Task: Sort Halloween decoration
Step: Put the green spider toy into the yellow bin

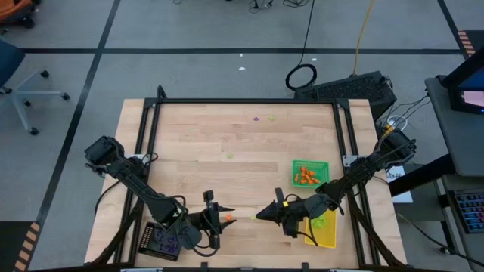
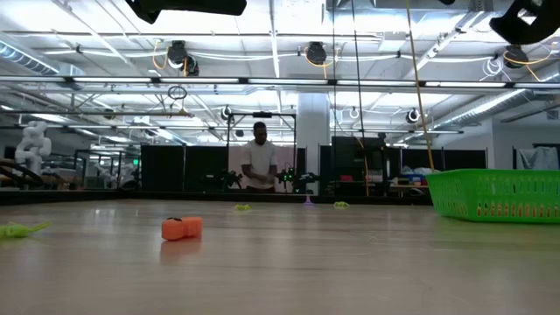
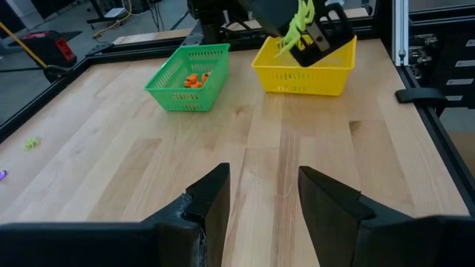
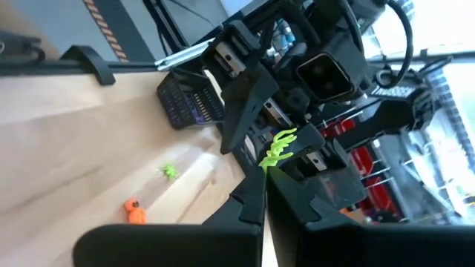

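Observation:
My right gripper [image 4: 266, 172] hangs near the table's front middle, shut on a lime green Halloween decoration [image 4: 278, 147], which also shows in the left wrist view [image 3: 297, 24]. My left gripper [image 3: 261, 194] faces it from the left, open, with nothing between its fingers. An orange trinket [image 1: 227, 217] lies on the table just ahead of the left gripper [image 1: 217, 221], and another lime one [image 4: 169, 171] lies nearby. The green tray [image 1: 324, 165] holds orange trinkets [image 3: 194, 79]. The yellow tray [image 3: 304, 74] stands next to it, and the black tray [image 1: 151, 243] sits at the front left. My right gripper pinches the lime green trinket at its lower end [image 4: 269, 160] between the free ends of its two fingers. The fingers lie about level and point toward the table's left. The trinket sticks out past the fingertips, lifted clear of the table.
Loose trinkets lie near the far edge, purple [image 1: 257, 119] and lime [image 1: 272, 117], with one more lime piece [image 1: 230, 156] mid-table. A black frame [image 1: 249, 100] borders the table's far edge and sides. A person [image 2: 260, 157] stands in the room beyond.

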Motion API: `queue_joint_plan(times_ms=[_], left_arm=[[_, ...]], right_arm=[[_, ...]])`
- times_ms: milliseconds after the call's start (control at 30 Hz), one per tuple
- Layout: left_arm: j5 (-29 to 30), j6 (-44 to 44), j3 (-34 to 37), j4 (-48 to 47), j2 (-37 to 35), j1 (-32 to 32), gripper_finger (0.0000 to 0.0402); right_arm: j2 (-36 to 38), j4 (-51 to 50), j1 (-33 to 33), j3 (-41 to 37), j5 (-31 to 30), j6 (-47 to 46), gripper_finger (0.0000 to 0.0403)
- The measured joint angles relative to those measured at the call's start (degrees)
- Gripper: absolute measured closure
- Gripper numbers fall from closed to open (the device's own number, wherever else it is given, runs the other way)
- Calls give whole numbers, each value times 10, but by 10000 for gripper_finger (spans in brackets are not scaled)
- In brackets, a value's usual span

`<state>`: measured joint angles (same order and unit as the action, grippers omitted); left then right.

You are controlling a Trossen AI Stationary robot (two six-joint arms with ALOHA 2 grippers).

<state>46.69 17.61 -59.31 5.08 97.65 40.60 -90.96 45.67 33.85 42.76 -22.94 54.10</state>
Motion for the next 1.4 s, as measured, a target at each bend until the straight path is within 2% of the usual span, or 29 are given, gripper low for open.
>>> queue_joint_plan(times_ms=[267,567,733,1067,1200,1400], left_arm=[[0,0,0,0,0,0,244],[0,0,0,0,0,0,244],[0,1,0,0,0,0,244],[0,1,0,0,0,0,244],[-2,1,0,0,0,0,244],[-46,20,0,-6,0,0,244]], right_arm=[[0,0,12,0,-2,-79,403],[0,4,55,0,-102,-206,403],[10,-12,79,0,-163,-350,403],[134,-286,98,0,-139,-633,403],[194,-396,99,1,-83,-720,403],[235,-660,112,63,23,-892,403]])
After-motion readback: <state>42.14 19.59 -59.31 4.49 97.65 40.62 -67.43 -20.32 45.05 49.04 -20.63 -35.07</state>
